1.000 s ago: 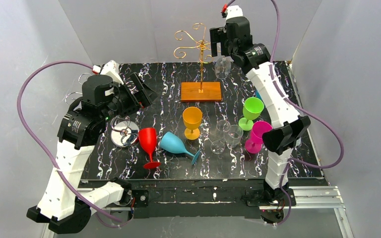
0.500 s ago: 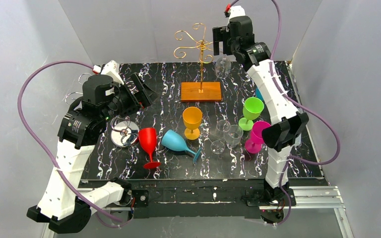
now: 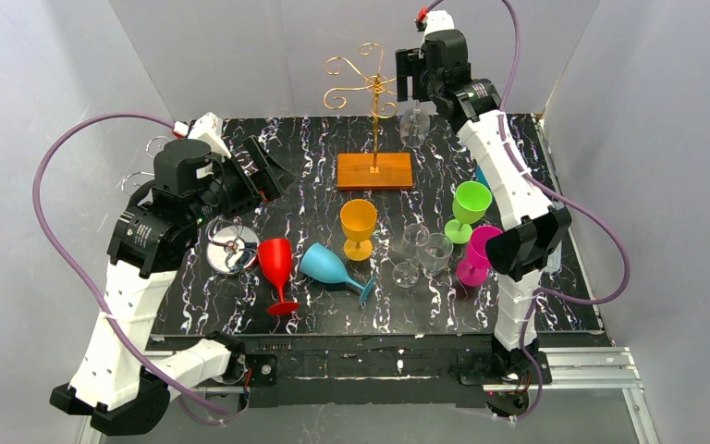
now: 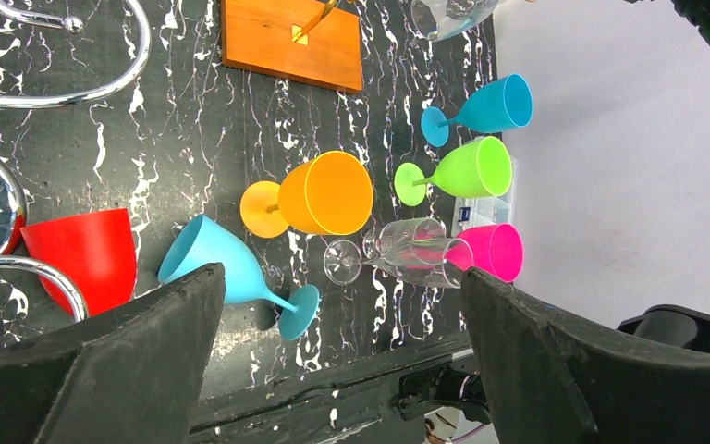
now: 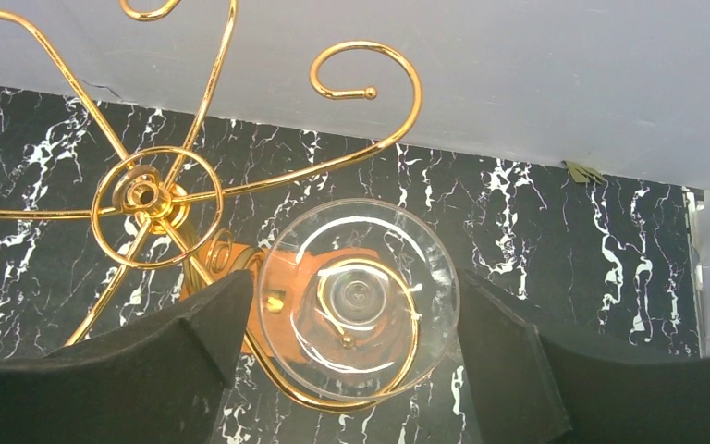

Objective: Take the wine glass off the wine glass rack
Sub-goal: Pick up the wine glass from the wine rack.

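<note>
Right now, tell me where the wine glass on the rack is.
In the top view, the wine glass hangs on the gold rack, at its right-hand hook on the far side, between the open fingers of the right claw.

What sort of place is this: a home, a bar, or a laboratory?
Most likely a robot laboratory cell: grey panel walls enclose a black marbled table, two white robot arms are bolted at its near edge, and coloured wine glasses stand near a gold wire glass rack.

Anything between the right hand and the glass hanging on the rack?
Nothing visible. The clear wine glass hangs inside the open right hand; only the gold rack itself, hooked under its foot, must be cleared.
</note>
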Robot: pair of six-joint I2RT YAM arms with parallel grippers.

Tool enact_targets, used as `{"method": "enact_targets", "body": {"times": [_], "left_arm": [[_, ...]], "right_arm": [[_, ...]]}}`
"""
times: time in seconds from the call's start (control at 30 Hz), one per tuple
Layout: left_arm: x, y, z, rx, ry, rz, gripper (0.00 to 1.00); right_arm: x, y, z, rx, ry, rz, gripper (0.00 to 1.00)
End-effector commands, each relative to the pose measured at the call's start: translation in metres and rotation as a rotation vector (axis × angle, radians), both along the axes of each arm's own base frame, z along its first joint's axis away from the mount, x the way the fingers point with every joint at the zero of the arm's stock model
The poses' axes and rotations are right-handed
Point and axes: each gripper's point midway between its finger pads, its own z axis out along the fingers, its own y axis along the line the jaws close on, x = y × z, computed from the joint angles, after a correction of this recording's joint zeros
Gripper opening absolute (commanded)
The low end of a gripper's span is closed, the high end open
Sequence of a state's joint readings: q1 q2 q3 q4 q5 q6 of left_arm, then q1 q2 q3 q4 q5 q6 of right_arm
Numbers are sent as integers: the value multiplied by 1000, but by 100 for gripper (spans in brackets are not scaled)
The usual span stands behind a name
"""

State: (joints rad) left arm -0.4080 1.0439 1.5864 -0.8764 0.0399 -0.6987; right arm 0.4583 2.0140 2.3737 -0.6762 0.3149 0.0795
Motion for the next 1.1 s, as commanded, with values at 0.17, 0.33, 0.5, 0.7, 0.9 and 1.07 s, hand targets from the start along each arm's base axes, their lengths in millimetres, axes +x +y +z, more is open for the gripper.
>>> {"method": "enact_targets", "body": {"times": [0.17,0.33,0.5,0.7,0.9,1.07], "left_arm": [[-3,6,4,16,-17,11,98],[-4,6,4,17,-17,11,98],[-4,6,4,16,-16,9,98],[-4,5,3,12,-13,8,98],[-4,4,3,5,-12,4,98],[-3,2,1,-1,-7,0,98]], "right_arm": [[5,0,33,55,-95,-22,73],[5,-2,40,60,-110,-30,62],[1,-6,52,69,-133,-43,57],[-6,-13,61,70,-146,-61,54],[-14,-19,65,71,-144,-71,53],[-20,-20,70,85,-142,-67,51]]}}
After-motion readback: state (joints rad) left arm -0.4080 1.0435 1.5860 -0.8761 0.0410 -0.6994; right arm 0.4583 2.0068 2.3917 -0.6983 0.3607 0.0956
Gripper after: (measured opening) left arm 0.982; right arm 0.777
